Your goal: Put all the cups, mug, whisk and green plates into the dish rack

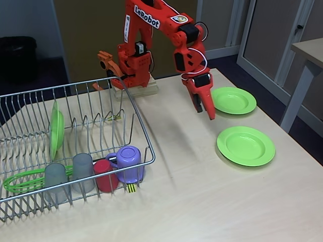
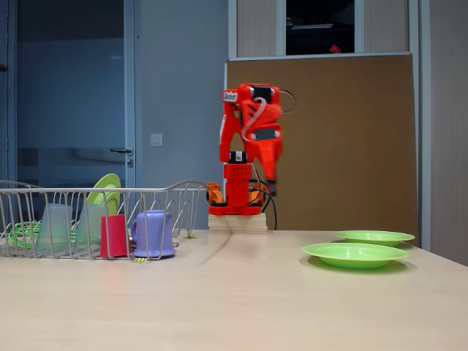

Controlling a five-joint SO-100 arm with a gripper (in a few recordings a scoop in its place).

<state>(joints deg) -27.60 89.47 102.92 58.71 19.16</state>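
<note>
The silver dish rack [image 1: 139,118] [image 2: 183,186] stands at the left. In it are one green plate on edge [image 1: 56,128] [image 2: 107,187], the green whisk [image 1: 22,181] [image 2: 20,232], two grey cups [image 1: 55,177] [image 1: 83,170] [image 2: 55,227], the red cup [image 1: 105,175] [image 2: 114,235] and the purple mug [image 1: 128,162] [image 2: 153,232]. Two more green plates lie flat on the table at the right [image 1: 246,145] [image 1: 233,100] [image 2: 356,254] [image 2: 374,236]. My gripper [image 1: 207,112] [image 2: 272,183] hangs in the air pointing down, just left of the far plate, jaws open and empty.
The arm's base [image 1: 135,88] sits on a wooden block at the back of the table. Bare tabletop [image 1: 192,191] lies between the rack and the plates. The table's right edge runs close behind the plates, and another table's leg [image 1: 295,98] stands beyond it.
</note>
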